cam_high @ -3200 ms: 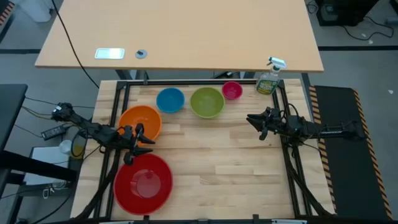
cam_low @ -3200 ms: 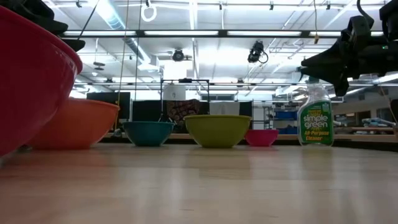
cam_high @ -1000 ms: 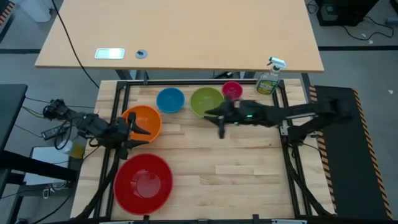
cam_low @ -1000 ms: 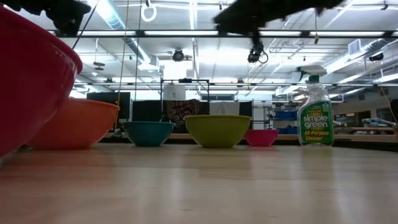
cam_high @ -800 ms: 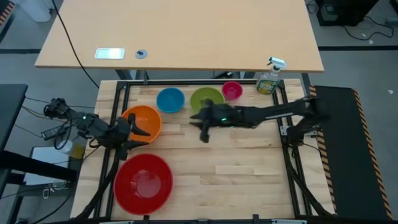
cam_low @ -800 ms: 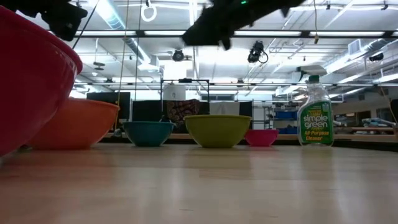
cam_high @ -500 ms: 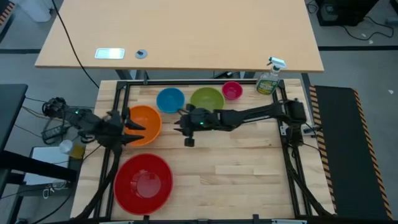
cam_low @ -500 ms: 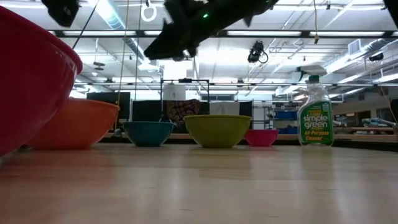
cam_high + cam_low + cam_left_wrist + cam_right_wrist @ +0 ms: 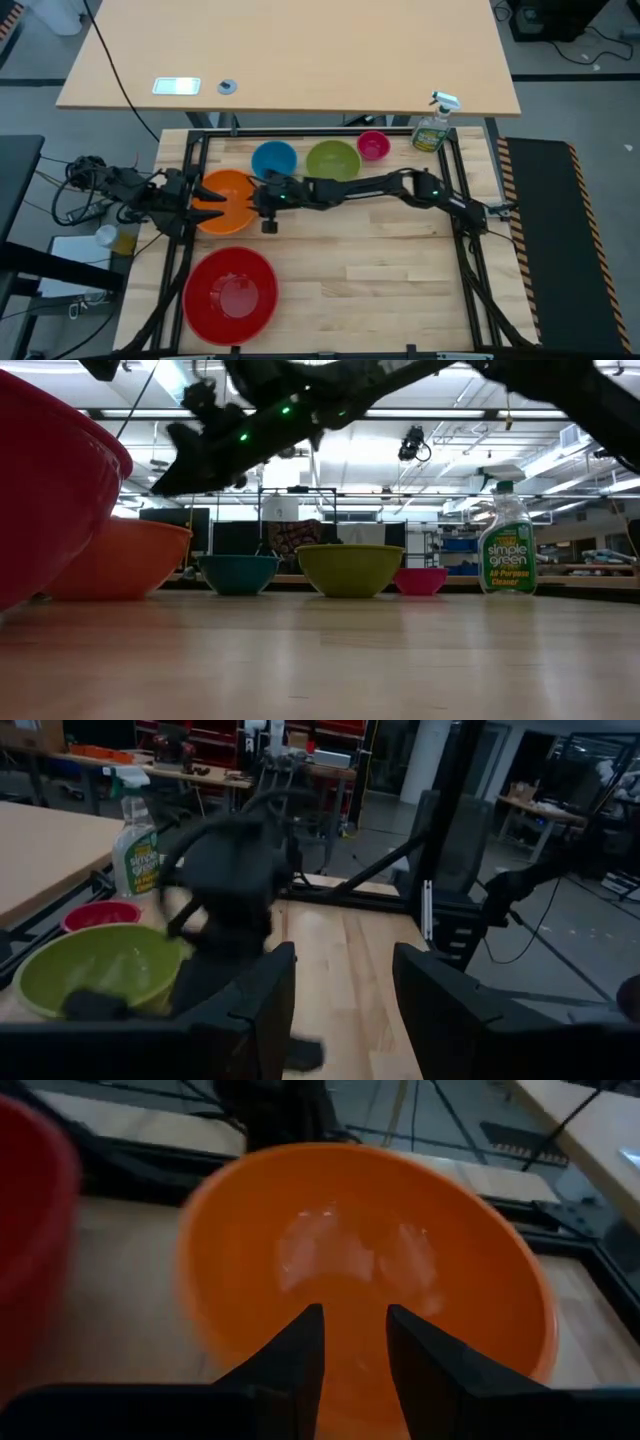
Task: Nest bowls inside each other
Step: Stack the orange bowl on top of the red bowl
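Five bowls rest upright on their bases on the wooden table: red (image 9: 230, 293) near the front left, orange (image 9: 232, 212) behind it, then blue (image 9: 273, 160), green (image 9: 333, 163) and pink (image 9: 373, 145) along the far edge. My right arm reaches across from the table's right. Its gripper (image 9: 355, 1350) hangs open above the orange bowl's (image 9: 400, 1240) right rim, slanting down at its hollow, touching nothing. My left gripper (image 9: 340, 1005) is open and level, raised over that bowl's left side (image 9: 208, 198).
A spray bottle of green cleaner (image 9: 432, 127) stands at the far right corner. A black frame rail (image 9: 190, 160) borders the table. The stretched right arm (image 9: 400, 185) spans the space in front of the green bowl. Bare wood (image 9: 380, 270) lies at the front right.
My right gripper has swept toward the table's left edge, from in front of the spray bottle to over the orange bowl's right rim, sinking and rolling as it went. My left gripper has risen and drawn back a little toward the left edge. No bowl has moved.
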Controlling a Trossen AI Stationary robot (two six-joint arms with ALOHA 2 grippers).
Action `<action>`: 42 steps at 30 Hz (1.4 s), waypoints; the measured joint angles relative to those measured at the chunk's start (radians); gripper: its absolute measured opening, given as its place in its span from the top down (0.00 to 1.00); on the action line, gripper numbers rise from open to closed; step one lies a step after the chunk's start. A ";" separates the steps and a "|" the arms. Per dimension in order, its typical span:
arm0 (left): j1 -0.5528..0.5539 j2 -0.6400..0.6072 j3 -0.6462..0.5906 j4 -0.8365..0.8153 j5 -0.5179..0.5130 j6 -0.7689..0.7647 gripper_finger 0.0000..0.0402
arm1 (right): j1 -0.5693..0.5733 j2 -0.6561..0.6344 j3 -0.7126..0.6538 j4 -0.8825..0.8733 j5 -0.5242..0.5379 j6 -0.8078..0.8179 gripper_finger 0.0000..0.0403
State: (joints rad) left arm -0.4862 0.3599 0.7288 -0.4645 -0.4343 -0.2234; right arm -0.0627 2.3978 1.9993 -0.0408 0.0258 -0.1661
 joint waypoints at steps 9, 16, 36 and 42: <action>0.000 -0.001 0.000 -0.050 0.000 -0.037 0.57 | -0.026 0.136 0.245 -0.413 0.012 0.010 0.71; 0.000 -0.001 -0.001 -0.065 0.000 -0.025 0.57 | 0.015 0.078 0.248 -0.698 0.059 0.085 0.71; 0.001 0.001 -0.002 -0.077 -0.019 -0.028 0.57 | 0.034 -0.009 0.247 -0.786 0.300 0.210 0.61; 0.001 0.001 -0.002 -0.094 -0.040 -0.029 0.57 | -0.028 0.000 0.231 -0.825 0.261 0.349 0.42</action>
State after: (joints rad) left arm -0.4856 0.3611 0.7273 -0.5581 -0.4745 -0.2520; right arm -0.0910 2.3974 2.2305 -0.8654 0.2873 0.1830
